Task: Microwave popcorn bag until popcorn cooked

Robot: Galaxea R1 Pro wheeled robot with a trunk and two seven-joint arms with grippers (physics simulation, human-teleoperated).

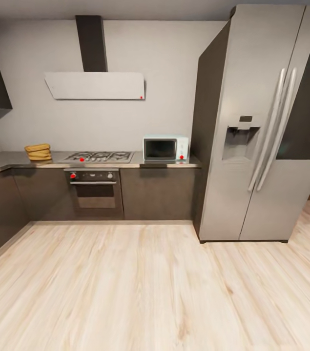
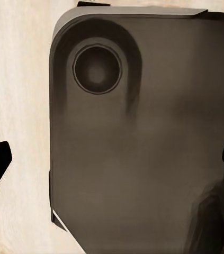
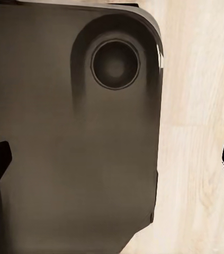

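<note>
Pale wood flooring (image 1: pixel 140 287) stretches across a kitchen toward a run of dark cabinets along the far wall. On the light grey countertop (image 1: pixel 8 158), toward its left end, sits the popcorn bag (image 1: pixel 38 152), a short tan sack, standing alone just left of the steel gas hob (image 1: pixel 99 156). Past the hob, at the right end of the same counter, stands the small mint-blue microwave (image 1: pixel 165 148), door closed, close beside a tall silver fridge (image 1: pixel 257 126). Below the hob is a dark built-in oven (image 1: pixel 94 187), and above it a pale extractor hood (image 1: pixel 95 85). The robot stands well back from everything, with open floor between it and the counter. Each wrist camera looks down at the robot's own dark base (image 2: pixel 143 148) over the floorboards. The left gripper (image 2: pixel 114 164) and the right gripper (image 3: pixel 114 164) both have their black fingertips spread wide apart, holding nothing. The likely risks lie ahead: driving up askew could leave the bag out of reach, a hard squeeze could crush or tip the soft sack, and the fridge crowds the microwave door.
</note>
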